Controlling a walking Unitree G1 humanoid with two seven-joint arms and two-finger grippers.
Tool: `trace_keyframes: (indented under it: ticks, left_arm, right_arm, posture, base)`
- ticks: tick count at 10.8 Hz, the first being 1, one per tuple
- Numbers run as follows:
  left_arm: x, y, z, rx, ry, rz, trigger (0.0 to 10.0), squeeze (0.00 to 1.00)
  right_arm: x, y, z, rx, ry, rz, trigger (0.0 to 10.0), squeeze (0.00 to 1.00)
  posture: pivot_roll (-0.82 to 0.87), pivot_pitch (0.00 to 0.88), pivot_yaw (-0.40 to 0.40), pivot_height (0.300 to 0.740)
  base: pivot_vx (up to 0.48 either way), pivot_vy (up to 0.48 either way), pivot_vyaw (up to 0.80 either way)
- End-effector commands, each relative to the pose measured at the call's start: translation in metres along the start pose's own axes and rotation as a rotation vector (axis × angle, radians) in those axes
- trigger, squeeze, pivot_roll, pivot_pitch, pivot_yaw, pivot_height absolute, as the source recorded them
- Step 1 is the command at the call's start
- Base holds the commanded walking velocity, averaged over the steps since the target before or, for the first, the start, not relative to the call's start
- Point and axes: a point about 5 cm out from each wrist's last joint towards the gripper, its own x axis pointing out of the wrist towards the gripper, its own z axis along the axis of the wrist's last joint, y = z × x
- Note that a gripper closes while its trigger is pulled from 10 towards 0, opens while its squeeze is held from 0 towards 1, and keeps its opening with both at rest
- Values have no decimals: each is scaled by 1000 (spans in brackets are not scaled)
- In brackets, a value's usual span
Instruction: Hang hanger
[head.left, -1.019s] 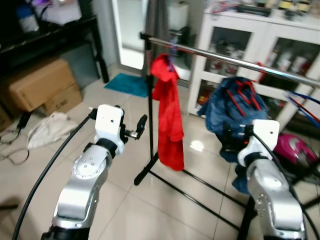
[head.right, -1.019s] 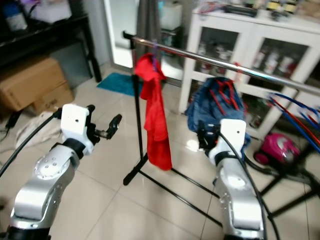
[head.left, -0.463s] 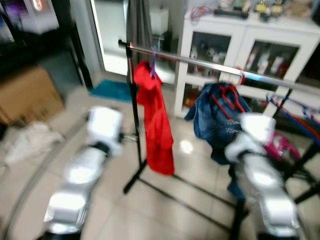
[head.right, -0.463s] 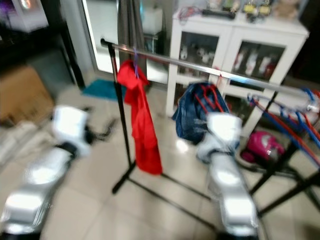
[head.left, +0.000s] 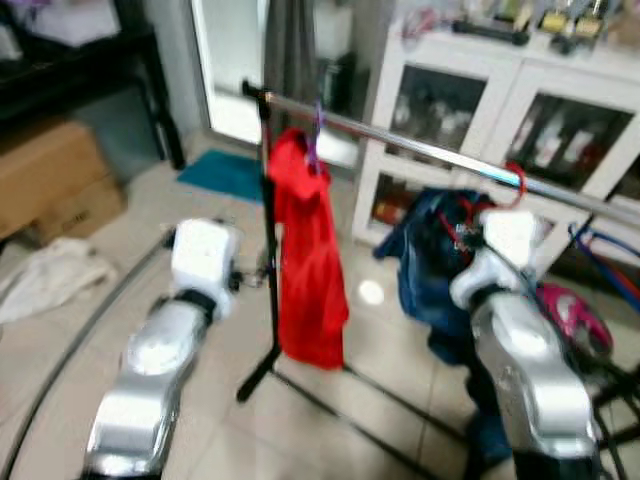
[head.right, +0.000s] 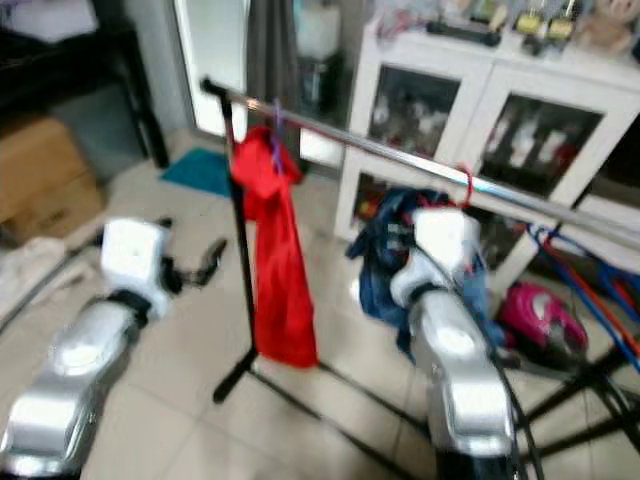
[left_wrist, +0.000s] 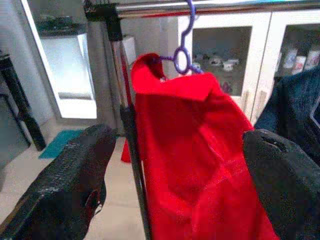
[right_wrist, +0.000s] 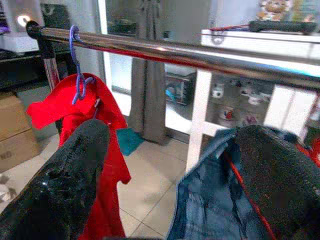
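1. No text, label, brand or number can be read on anything here.
2. The cardboard boxes (head.left: 55, 185) perhaps carry dark printing, but blur leaves it illegible.
3. The items in the white glass-door cabinet (head.right: 480, 130) are too small and soft to make out any writing.

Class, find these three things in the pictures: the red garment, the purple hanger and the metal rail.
red garment (head.left: 308, 270), left eye view, middle of the hanging cloth.
purple hanger (left_wrist: 182, 59), left wrist view, the ring below its hook.
metal rail (right_wrist: 200, 55), right wrist view, the shiny bar mid-span.
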Motion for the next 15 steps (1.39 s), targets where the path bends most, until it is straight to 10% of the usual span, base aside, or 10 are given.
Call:
trace_keyframes:
  ticks: [1,2,4,9,15]
  left_arm:
    - [3,-12,8,-1,-29,-87,10000,933]
    - [3,-17,16,7,-62,-178,10000,835]
    - [2,-25,19,4,-35,-323,10000,0]
    - [-1,-42,24,-10,-57,-626,10000,0]
    - [-2,-43,24,-5,-36,-721,10000,0]
  right_arm:
    - [-1,-11,2,-6,25,-14,10000,1000]
    - [3,-16,5,-8,52,-30,10000,0]
    - [0,-20,11,9,69,4,10000,0]
    - [8,-52,12,-87,224,-44,10000,0]
    - [36,-92,23,-90,270,-39,10000,0]
  posture:
    - [118,0,-48,740]
    - [121,0,-56,740]
    - [120,0,-60,740]
    - [90,0,-55,740]
    - [106,0,-67,740]
  base:
    - [0,0,0]
    - [0,0,0]
    - [0,0,0]
    - [0,0,0]
    - [0,0,0]
